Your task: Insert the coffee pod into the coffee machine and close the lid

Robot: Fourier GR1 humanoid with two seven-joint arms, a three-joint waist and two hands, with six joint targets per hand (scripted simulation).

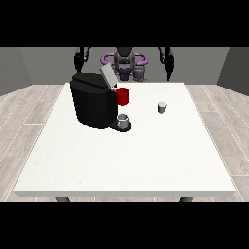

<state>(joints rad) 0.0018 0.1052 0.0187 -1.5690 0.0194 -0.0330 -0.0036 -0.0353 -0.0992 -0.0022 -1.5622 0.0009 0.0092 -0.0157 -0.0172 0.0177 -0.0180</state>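
White table (146,165) holds coffee pod (162,107) well apart from either robot hand (169,62), fingers seemingly indiscernible.

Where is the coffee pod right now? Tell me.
In the front view the coffee pod stands alone on the white table, right of centre, to the right of the coffee machine and its red part.

A black coffee machine (92,99) with a red part (123,96) — on a white table (126,160) — beside a grey coffee pod (162,107).
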